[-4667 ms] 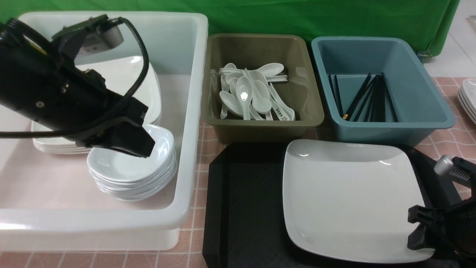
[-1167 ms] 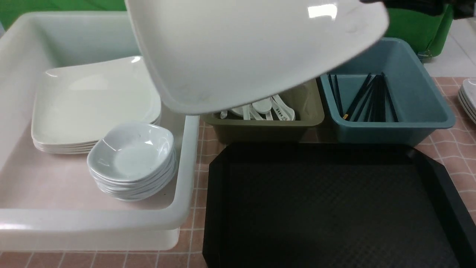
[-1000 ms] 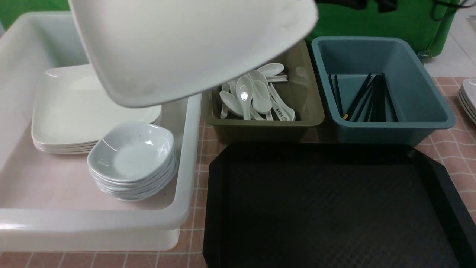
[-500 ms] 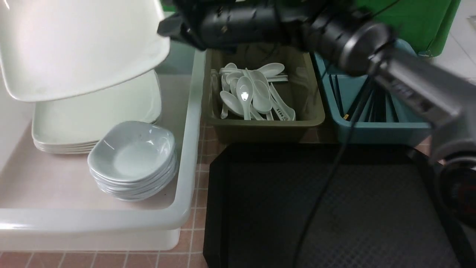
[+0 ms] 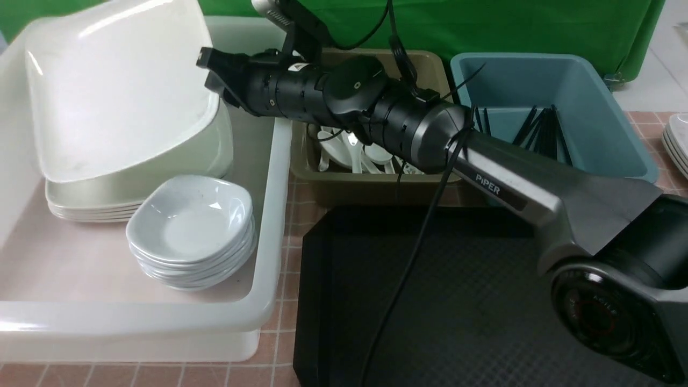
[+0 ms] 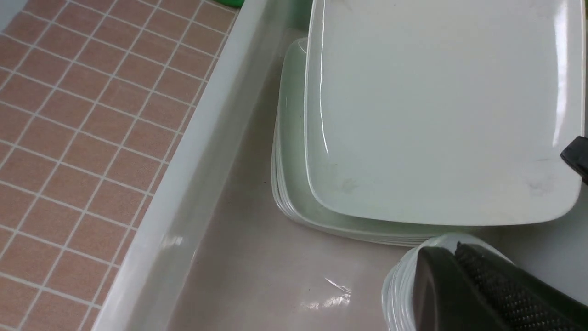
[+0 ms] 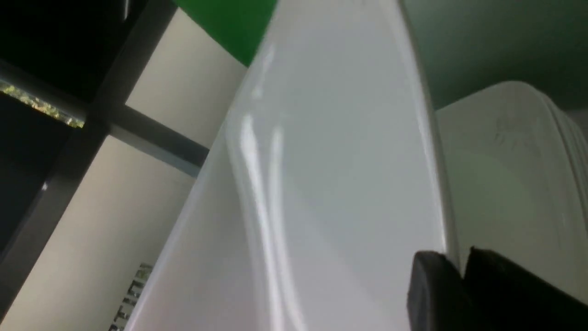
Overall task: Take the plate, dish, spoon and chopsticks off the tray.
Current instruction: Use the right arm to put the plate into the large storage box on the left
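The plate [image 5: 118, 91] hangs tilted over a stack of like plates [image 5: 91, 201] in the white tub [image 5: 271, 215]; its low edge is at the stack. My right gripper [image 5: 210, 75] is shut on the plate's right rim, as the right wrist view [image 7: 452, 262] shows. My left gripper [image 6: 448, 250] is out of the front view; its jaws are together and empty above the stack of dishes [image 6: 397, 285]. The top dish [image 5: 191, 220] sits on that stack. The black tray [image 5: 484, 322] is bare. Spoons [image 5: 329, 153] lie in the olive tub, chopsticks [image 5: 543, 129] in the blue tub.
My right arm [image 5: 408, 129] stretches from the lower right across the tray's far edge, the olive tub [image 5: 376, 185] and part of the blue tub [image 5: 516, 75]. Another stack of plates [image 5: 678, 140] stands at the right edge. The table is pink tile.
The plate has moved left and down, from high over the olive tub to over the plate stack in the white tub. The right arm has come into full view behind it.
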Robot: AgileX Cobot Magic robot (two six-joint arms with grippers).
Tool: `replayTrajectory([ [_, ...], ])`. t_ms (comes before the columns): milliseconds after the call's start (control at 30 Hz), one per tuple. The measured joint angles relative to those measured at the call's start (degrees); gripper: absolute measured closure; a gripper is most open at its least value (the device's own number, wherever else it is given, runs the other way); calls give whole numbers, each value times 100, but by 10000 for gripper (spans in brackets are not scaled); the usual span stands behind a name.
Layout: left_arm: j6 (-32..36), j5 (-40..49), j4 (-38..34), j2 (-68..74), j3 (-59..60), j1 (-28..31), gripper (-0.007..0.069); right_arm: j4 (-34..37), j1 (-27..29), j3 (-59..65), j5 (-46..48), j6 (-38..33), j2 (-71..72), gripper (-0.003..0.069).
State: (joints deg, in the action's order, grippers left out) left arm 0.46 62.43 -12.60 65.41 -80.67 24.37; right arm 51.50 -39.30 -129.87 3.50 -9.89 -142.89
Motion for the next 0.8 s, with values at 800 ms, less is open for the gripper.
replayTrajectory([
  [800, 388, 263, -373, 0, 5, 0, 605, -1097, 590, 0, 3269, -880, 1305, 501],
])
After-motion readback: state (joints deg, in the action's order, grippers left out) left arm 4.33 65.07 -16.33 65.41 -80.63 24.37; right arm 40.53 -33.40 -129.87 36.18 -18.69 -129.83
